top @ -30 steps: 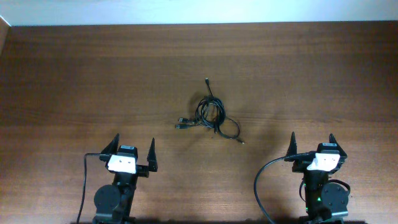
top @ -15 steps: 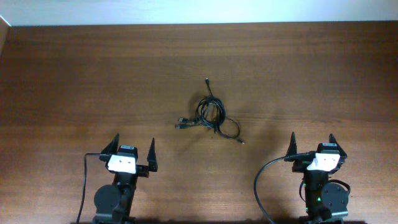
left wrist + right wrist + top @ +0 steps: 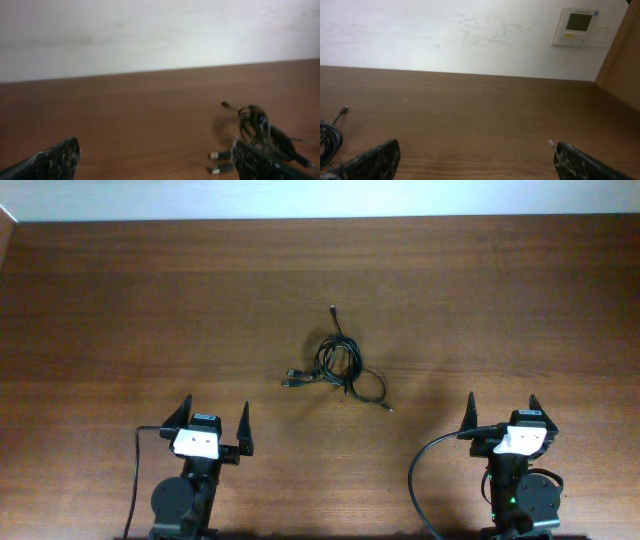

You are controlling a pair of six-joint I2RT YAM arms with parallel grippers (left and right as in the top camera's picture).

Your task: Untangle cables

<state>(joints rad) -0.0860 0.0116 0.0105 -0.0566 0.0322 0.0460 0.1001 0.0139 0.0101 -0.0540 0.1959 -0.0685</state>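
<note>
The cables [image 3: 337, 366] lie in a tangled black bundle at the middle of the wooden table, with plugs sticking out to the left, the top and the lower right. In the left wrist view the bundle [image 3: 261, 125] is ahead to the right, partly behind my right fingertip. In the right wrist view only its edge [image 3: 329, 140] shows at far left. My left gripper [image 3: 212, 422] is open and empty, near the front edge, left of the bundle. My right gripper [image 3: 502, 413] is open and empty, at the front right.
The wooden table [image 3: 150, 310] stretches to a white wall at the back. A wall-mounted control panel [image 3: 578, 27] shows in the right wrist view. Thin black wires [image 3: 425, 470] run from my grippers to the front edge.
</note>
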